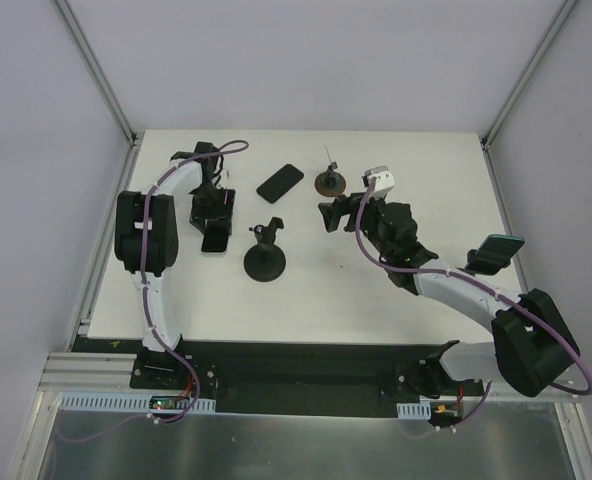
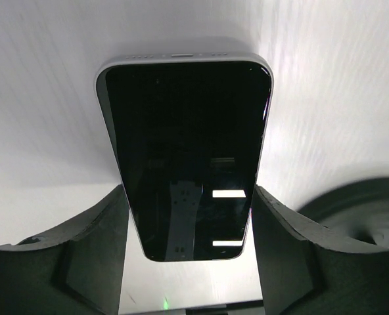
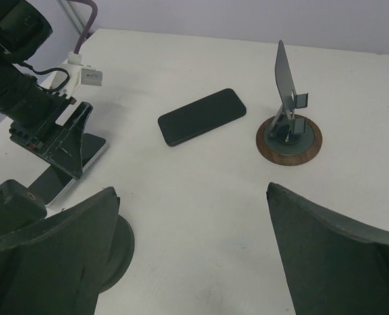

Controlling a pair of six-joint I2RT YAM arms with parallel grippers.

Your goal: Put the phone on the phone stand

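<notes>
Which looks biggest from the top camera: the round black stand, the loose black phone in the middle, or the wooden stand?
1. The round black stand and the loose black phone look about equally big, too close to rank.
2. The wooden stand looks clearly smallest.

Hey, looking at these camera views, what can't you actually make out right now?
1. Left wrist view: whether the left tool's fingers touch the phone; its edges mask any gap.
2. Left wrist view: the black stand is cut off by the right edge.
3. Right wrist view: that stand sits mostly behind the right tool's finger.
4. Top view: the wood-based stand is too small to show its cradle.
</notes>
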